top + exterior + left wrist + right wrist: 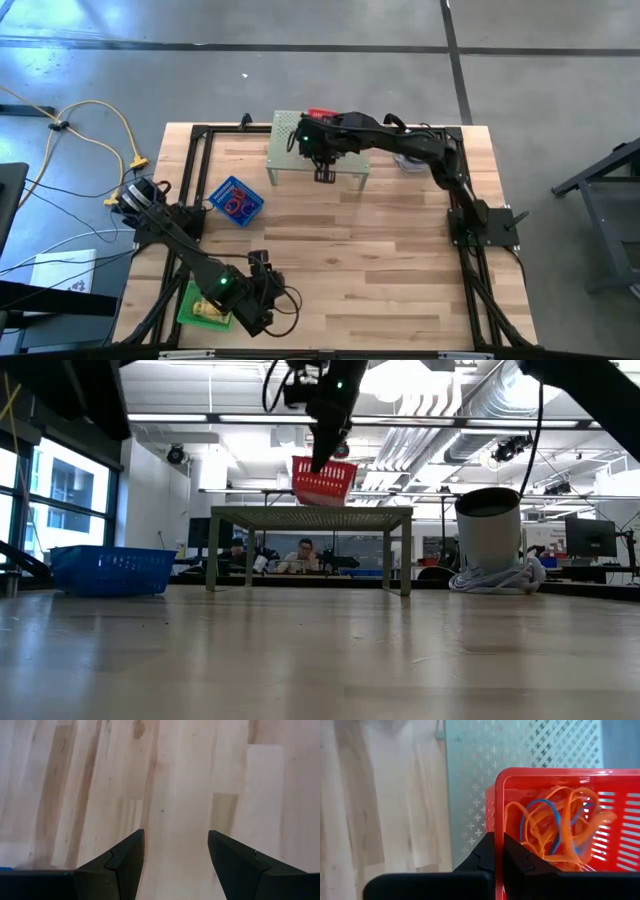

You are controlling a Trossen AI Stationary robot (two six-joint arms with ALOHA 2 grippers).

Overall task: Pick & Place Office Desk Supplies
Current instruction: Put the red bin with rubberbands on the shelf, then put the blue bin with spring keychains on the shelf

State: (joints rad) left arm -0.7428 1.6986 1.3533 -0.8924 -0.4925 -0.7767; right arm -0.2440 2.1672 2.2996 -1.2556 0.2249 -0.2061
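Observation:
A small red mesh basket (560, 820) holds orange and blue rubber-band loops (555, 832). In the low view the red basket (322, 481) sits tilted over the pale green perforated stand (310, 513); I cannot tell whether it touches the stand's top. My right gripper (499, 845) reaches over the stand (345, 165) and is shut on this basket. My left gripper (176, 850) is open above bare wood near the table's front left (262, 270), touching nothing. A blue basket (237, 200) holds red and purple loops. A green basket (205, 306) holds yellow pieces. My right gripper pinches the red basket's side wall at its rim (499, 827), one finger (480, 855) outside and one (520, 860) inside. In the low view it comes from above, pointing down (322, 460). The basket hangs tilted below the fingers, over the stand's top.
A white cylinder on a coiled cable (490, 530) stands at the table's far right. The blue basket (110, 570) sits on the left of the table. Open wood lies in the table's middle (350, 250). People sit in the room beyond the table (303, 552).

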